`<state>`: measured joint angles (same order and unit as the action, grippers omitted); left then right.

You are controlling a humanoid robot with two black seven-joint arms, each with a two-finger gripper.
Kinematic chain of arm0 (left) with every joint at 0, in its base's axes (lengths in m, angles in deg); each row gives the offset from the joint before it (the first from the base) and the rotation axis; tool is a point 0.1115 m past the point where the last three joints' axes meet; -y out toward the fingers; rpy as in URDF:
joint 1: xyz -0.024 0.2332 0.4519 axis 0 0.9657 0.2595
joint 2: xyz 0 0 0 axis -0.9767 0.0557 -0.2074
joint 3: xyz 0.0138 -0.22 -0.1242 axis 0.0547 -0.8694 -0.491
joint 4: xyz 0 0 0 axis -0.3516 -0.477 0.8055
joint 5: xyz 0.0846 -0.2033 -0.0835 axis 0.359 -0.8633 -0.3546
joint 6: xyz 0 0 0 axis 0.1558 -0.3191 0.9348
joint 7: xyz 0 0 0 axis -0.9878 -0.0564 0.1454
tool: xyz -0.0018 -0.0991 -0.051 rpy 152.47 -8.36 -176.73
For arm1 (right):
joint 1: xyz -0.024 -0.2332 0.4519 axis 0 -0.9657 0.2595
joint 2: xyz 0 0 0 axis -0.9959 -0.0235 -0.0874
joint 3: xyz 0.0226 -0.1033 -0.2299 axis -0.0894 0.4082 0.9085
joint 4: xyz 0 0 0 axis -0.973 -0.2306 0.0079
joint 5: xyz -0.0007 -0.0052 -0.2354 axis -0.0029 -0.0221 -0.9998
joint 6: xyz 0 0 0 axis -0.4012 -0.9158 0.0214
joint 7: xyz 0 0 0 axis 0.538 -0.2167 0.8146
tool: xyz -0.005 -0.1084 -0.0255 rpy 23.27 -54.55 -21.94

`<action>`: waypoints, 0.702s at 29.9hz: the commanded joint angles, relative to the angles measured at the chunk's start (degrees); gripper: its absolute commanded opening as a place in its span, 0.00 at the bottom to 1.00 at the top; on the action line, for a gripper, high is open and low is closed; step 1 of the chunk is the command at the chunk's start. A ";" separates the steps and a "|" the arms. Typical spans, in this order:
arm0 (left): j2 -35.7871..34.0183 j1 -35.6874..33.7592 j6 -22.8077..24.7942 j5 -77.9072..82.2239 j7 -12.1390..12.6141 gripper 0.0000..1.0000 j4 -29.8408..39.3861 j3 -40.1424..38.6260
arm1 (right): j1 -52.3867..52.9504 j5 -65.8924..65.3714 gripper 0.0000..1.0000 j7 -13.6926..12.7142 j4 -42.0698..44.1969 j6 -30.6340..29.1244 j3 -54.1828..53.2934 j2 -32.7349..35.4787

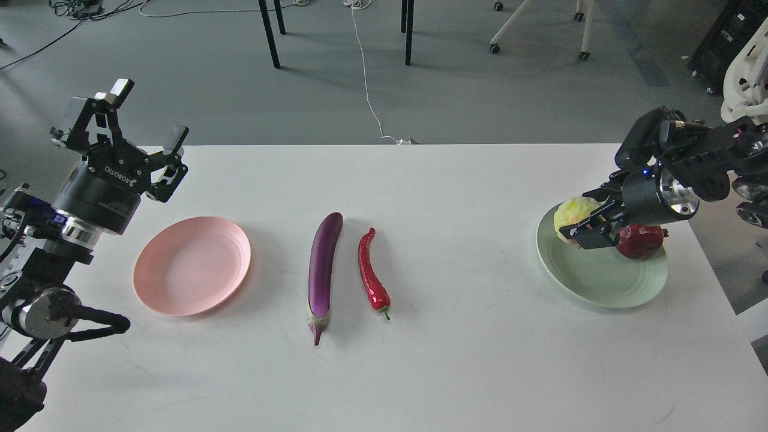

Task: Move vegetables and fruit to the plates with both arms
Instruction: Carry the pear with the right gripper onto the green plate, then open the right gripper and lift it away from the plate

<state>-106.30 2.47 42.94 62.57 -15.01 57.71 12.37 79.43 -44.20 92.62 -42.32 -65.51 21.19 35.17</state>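
one fruit [641, 241] on mint plate [600, 282], one above it; pink plate [192, 266] bare

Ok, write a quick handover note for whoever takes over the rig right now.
Left end effector: open, empty, raised above the table's back left edge.
Right end effector: over the green plate, at the yellow-green fruit; grip unclear.
Done: pomegranate and yellow-green fruit are over the green plate.
Left: eggplant and chili pepper lie mid-table; pink plate is empty.
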 commanded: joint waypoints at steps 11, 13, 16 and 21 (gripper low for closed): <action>0.03 -0.09 -0.10 0.11 -0.05 0.98 -0.01 0.03 | -6.66 0.00 0.95 0.00 3.25 2.07 -0.33 2.29; -0.06 -0.09 -0.10 0.11 0.04 0.98 -0.01 0.03 | -6.66 0.00 0.96 0.00 3.25 2.07 -0.42 2.38; -0.33 -0.09 -0.10 0.11 -0.05 0.98 -0.01 0.03 | -6.66 0.00 0.97 0.00 3.16 2.07 -0.94 2.46; -0.50 -0.09 -0.01 0.11 0.04 0.98 -0.01 0.03 | -6.75 1.58 0.98 0.00 2.55 2.16 -8.65 4.04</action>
<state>-106.69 2.38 42.85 62.68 -15.01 57.67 12.39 72.76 -43.68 92.62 -39.31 -63.43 17.97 38.23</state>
